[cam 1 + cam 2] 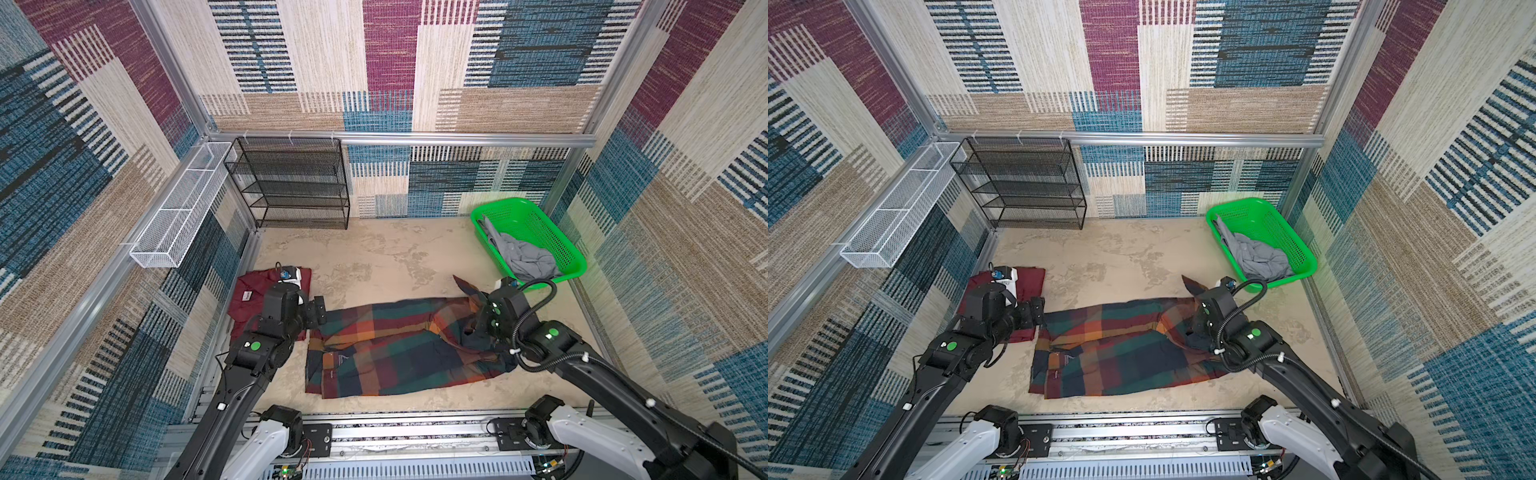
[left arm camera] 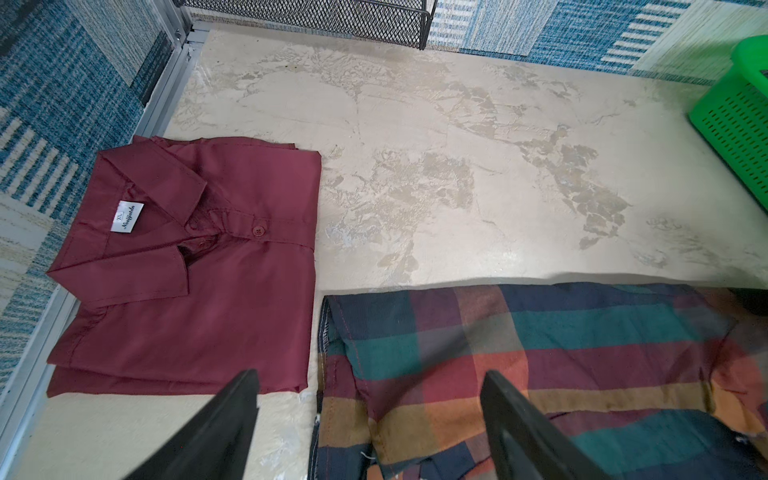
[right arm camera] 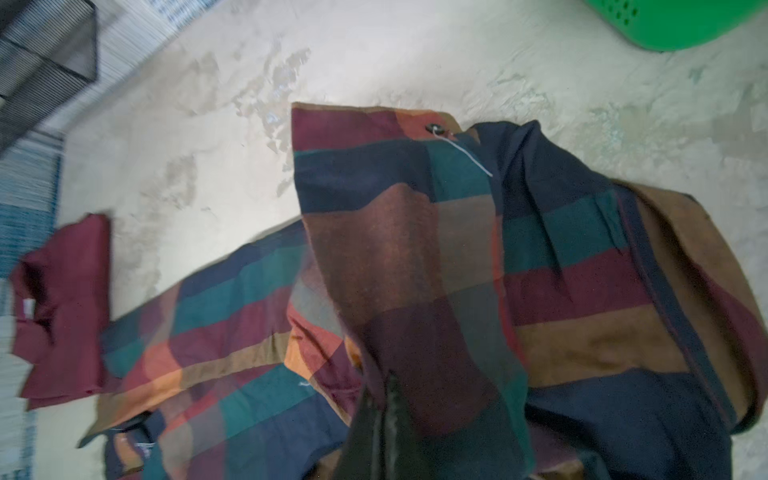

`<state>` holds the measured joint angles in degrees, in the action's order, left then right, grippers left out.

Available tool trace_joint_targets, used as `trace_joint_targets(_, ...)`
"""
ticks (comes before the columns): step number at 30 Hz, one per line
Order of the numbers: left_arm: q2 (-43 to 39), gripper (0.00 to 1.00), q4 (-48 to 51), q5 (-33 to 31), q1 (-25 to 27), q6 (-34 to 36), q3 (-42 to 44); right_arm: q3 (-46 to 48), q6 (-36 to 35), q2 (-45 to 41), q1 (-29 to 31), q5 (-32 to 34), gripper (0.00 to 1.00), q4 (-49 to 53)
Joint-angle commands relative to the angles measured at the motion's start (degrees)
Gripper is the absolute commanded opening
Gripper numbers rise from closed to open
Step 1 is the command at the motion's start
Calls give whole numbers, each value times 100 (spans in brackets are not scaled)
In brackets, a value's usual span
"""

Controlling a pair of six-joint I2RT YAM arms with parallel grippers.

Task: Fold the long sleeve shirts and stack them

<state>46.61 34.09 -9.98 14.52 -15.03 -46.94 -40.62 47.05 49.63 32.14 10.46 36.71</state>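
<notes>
The plaid shirt lies stretched across the middle of the table. My right gripper is shut on a fold of its cloth at the right end, and a cuffed sleeve is lifted and draped over the fingers. The maroon shirt lies folded at the left, collar and white label up. My left gripper hovers open over the plaid shirt's left edge, beside the maroon shirt, holding nothing. The grey shirt lies crumpled in the green basket.
The green basket stands at the back right. A black mesh shelf stands against the back wall and a white wire basket hangs on the left wall. The arms' metal rail runs along the front edge.
</notes>
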Motion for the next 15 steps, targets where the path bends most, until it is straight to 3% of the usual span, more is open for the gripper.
trace_joint_targets(1, -27, 87, -76, 126, -1, 17, 0, 157, 775, -511, 3, -44, 0, 503)
trace_joint_targets(4, -49, 87, -69, 160, -3, 9, -3, 352, 935, -686, 3, -444, 9, 790)
trace_joint_targets(8, -81, 87, -77, 211, 0, 9, -2, 594, 966, -826, 4, -777, 41, 1020)
trace_joint_targets(12, -108, 87, -79, 211, 6, 20, 9, 328, 882, -1128, 12, -361, 67, 1384)
trace_joint_targets(15, -102, 87, -93, 233, 7, 29, 9, -95, 497, -949, 12, -35, 68, 1362)
